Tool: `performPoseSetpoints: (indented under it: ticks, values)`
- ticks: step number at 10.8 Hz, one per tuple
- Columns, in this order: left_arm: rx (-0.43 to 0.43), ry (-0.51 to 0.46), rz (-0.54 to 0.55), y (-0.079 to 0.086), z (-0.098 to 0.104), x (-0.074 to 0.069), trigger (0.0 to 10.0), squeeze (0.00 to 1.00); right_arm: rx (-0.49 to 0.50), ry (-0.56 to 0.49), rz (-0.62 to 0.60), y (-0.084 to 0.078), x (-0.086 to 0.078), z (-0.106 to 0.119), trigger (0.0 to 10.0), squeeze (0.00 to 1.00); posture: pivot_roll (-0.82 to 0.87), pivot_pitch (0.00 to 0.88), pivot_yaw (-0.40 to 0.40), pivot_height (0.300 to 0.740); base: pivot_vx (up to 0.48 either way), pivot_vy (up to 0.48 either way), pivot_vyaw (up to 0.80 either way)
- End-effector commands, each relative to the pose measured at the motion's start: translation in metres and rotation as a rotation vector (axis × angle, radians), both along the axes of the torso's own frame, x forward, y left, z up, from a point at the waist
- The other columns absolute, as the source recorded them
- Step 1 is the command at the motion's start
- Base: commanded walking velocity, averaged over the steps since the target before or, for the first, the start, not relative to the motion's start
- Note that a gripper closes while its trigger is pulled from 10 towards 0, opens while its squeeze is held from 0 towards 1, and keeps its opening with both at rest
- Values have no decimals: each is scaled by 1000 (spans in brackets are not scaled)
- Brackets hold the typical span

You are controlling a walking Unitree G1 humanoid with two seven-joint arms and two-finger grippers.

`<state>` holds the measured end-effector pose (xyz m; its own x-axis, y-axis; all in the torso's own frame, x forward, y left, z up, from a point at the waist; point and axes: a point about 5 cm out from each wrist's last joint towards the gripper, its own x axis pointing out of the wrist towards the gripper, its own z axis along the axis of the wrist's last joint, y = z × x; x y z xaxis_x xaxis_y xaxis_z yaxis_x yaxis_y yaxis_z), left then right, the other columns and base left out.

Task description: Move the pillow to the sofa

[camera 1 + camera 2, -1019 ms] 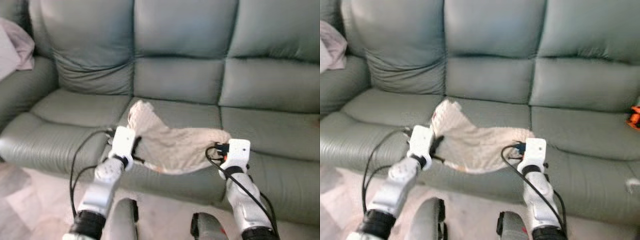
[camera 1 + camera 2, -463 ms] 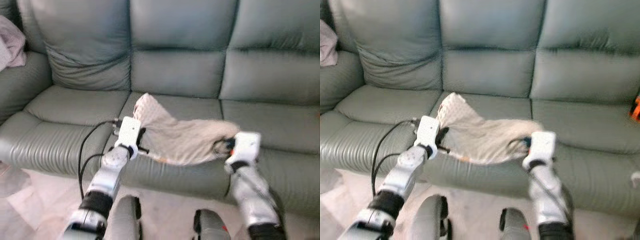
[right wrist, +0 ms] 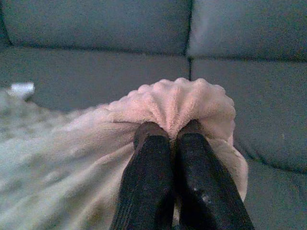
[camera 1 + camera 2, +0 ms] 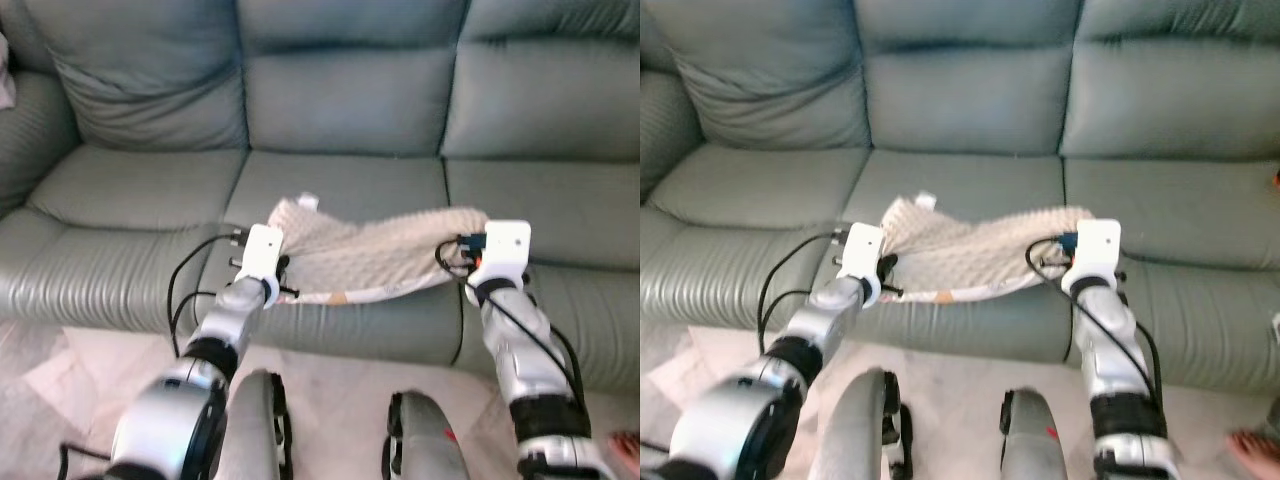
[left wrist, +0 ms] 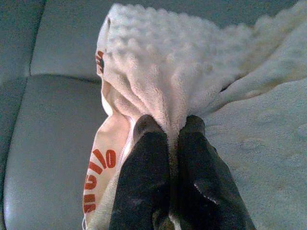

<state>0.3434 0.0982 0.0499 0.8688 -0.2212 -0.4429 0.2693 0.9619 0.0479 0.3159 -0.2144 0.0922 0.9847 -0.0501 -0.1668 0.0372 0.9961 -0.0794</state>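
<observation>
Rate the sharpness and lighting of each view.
Left and right eye views: evenly daylit, slightly soft; the pillow and sofa are still readable. Left wrist view: bright and crisp on the pillow's nubbly fabric. Right wrist view: dimmer, bluish, grainy, with the sofa behind soft.

The orange lettering on the pillow beside the left gripper is folded and cut by the pillow's own edge, unreadable; pillow fabric pinched inside both grippers is hidden; beyond the right gripper, a small white tag is blurred
</observation>
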Motion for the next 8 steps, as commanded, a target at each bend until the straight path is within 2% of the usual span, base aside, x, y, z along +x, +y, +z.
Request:
performPoseSetpoints:
  ticks: [1,2,3,4,5,6,8]
  values:
    - [31,-14,18,4,4,4,10000,0,-5,19,7,0,2,-3,10000,0,-119,265,126,660,0,0,0]
    - [35,-20,24,4,7,7,10000,0,-1,8,11,0,4,-3,10000,0,-125,269,128,660,0,0,0]
    - [56,-52,53,7,18,16,10000,0,30,-62,18,5,10,2,10000,0,-129,288,122,660,0,0,0]
    - [68,-69,71,10,24,20,10000,0,57,-78,16,9,14,3,10000,0,-127,292,119,660,0,0,0]
    - [93,-97,103,20,32,26,10000,0,79,-99,26,22,22,7,10000,0,-119,296,113,660,0,0,0]
    - [143,-126,126,34,40,31,10000,0,95,-100,82,48,30,10,10000,0,-116,301,109,660,0,0,0]
    - [220,-131,178,62,47,35,10000,0,116,-92,160,85,34,10,10000,0,-104,302,100,660,0,0,0]
